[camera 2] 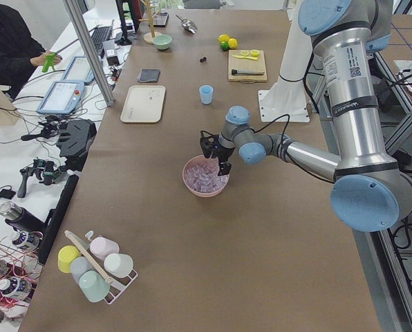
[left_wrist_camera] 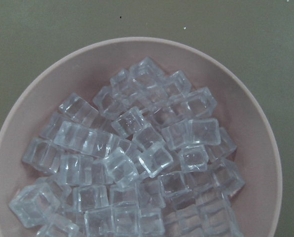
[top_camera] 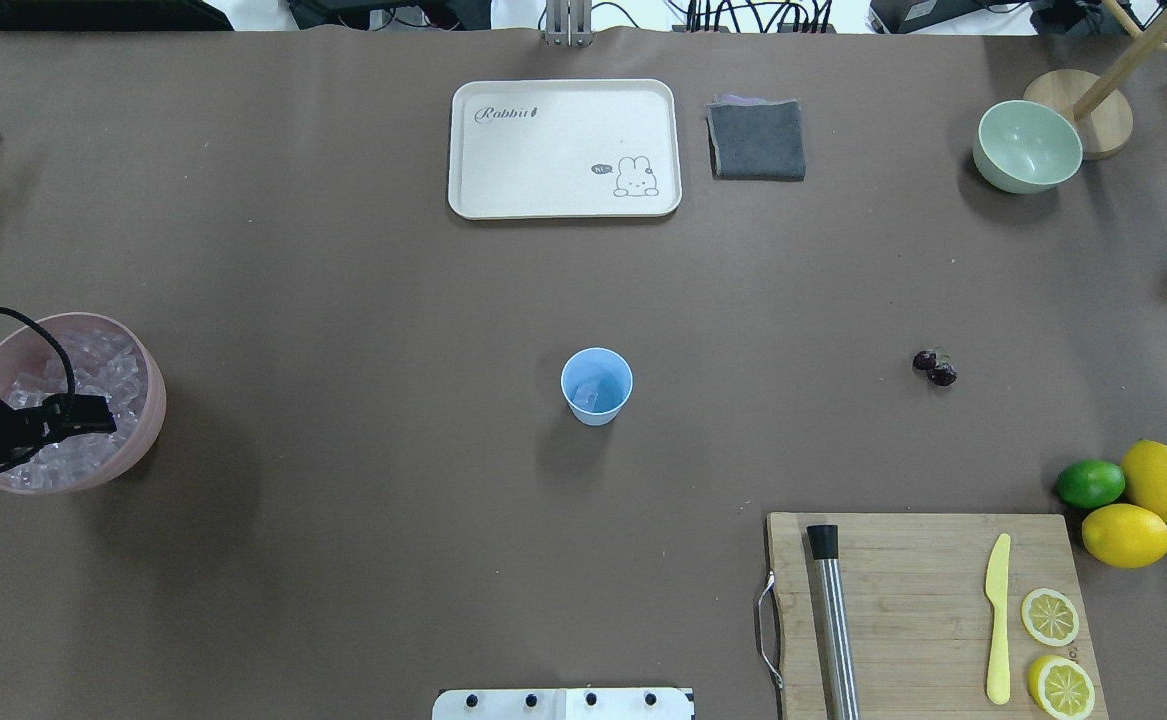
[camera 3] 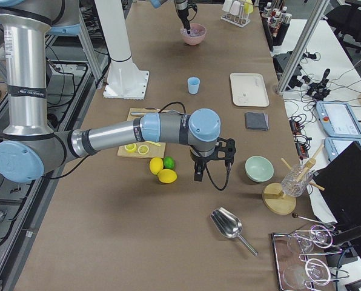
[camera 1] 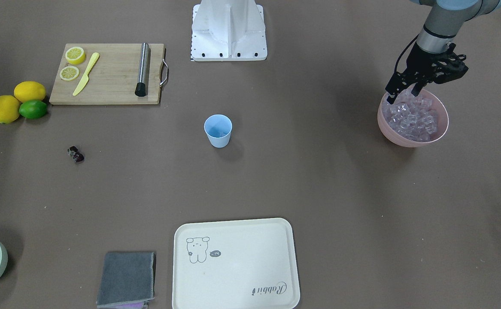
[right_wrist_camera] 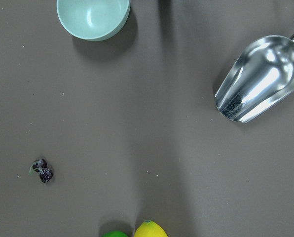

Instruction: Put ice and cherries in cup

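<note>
Ice: you have it heaped in the pink bowl near the left end of the table. The left gripper is directly above the heap, at the bowl's rim on the robot's side.
Left gripper: its fingers are spread apart with nothing between them. The tips are down at rim level, and you cannot tell whether they touch a cube.
Cup: it stands upright mid-table, well apart from the bowl, and a clear cube shows at its bottom.
Cherries: they lie on the bare table on the cup's other side, toward the right end and well away from the left gripper.
Right gripper: it hangs above the table near the right end, just past the lemons and lime. It is fully open. Its wrist camera catches the cherries low and off to one side.
Around: the green bowl and the metal scoop sit near that gripper.
</note>
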